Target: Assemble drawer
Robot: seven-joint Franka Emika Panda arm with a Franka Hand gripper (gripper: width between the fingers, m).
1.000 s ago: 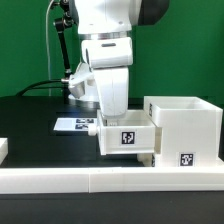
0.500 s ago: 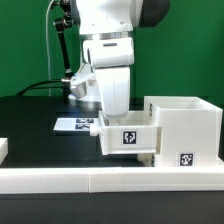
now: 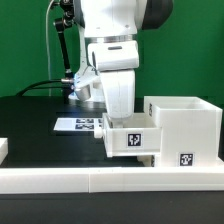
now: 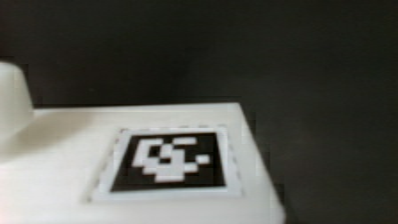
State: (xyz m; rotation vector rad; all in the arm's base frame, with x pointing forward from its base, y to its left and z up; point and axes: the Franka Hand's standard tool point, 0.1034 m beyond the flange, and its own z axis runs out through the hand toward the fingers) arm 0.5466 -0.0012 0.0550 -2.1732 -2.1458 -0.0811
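Observation:
A small white tray (image 3: 130,140) with a square tag (image 3: 135,140) on its near face sits partly inside the large white casing (image 3: 188,125), sticking well out of the side that faces the exterior view's left. The casing carries a tag (image 3: 186,158) low on its near face. My gripper (image 3: 119,122) reaches down onto the tray's far wall and is shut on it; the fingertips are hidden behind the near wall. The wrist view is blurred and shows a white surface with a tag (image 4: 169,158) close below, and no fingers.
The marker board (image 3: 72,125) lies on the black table behind the tray. A long low white rail (image 3: 100,180) runs along the near edge. A small white piece (image 3: 3,148) sits at the exterior view's far left. Cables hang behind the arm.
The arm and the small tray have shifted together toward the exterior view's right, closer into the casing. The casing has not moved.

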